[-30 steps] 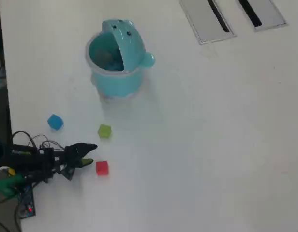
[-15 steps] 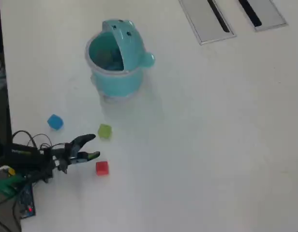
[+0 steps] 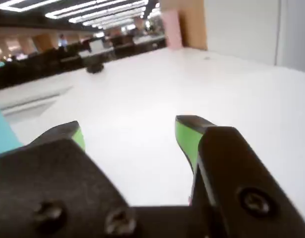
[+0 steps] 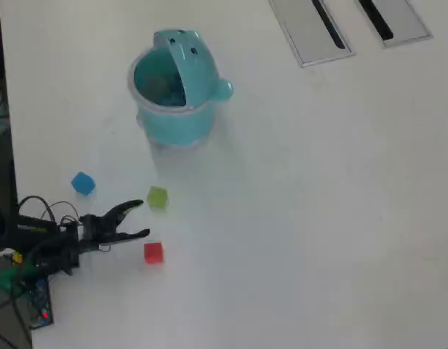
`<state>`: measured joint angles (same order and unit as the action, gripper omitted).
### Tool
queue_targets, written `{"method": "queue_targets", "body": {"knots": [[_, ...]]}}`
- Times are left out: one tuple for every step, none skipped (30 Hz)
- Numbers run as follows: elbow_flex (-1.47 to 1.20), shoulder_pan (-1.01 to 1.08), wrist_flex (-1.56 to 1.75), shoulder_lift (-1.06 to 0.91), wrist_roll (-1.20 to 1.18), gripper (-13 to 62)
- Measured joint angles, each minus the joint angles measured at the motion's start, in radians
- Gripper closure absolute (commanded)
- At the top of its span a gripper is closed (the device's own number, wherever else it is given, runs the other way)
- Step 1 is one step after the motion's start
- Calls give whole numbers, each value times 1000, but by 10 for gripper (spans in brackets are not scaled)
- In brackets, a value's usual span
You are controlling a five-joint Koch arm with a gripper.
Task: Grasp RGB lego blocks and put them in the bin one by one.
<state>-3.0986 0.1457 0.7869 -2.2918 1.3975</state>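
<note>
— What have the fingers got?

— Nothing; I see my gripper (image 4: 139, 219) spread wide at lower left of the overhead view, red block (image 4: 153, 252) just beside it.

— And farther off?

— Green block (image 4: 158, 197), blue block (image 4: 83, 183), then the bin (image 4: 173, 116) at upper left on the counter (image 4: 318, 218).

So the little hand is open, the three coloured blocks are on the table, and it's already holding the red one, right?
Not quite. The hand is open and all three blocks are on the table, but it holds nothing: in the overhead view the red block lies free on the table just beside the hand, with the green block and blue block nearby.
</note>
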Motion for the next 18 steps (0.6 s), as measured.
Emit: {"method": "queue_targets", "body": {"knots": [[0, 0, -15, 0, 32, 156], [2, 3, -40, 0, 64, 156], [0, 6, -66, 0, 98, 156], [0, 11, -95, 0, 126, 156], [0, 17, -121, 0, 149, 156], [0, 25, -144, 0, 166, 156], [0, 31, -163, 0, 179, 156], [0, 38, -175, 0, 190, 156], [0, 46, -189, 0, 202, 156], [0, 52, -202, 0, 213, 156], [0, 58, -213, 0, 222, 157], [0, 63, -225, 0, 232, 157], [0, 67, -229, 0, 238, 159], [0, 74, -235, 0, 242, 163], [0, 78, -250, 0, 249, 163], [0, 84, -268, 0, 258, 163], [0, 91, -287, 0, 265, 163], [2, 98, -310, 0, 273, 163]]}}
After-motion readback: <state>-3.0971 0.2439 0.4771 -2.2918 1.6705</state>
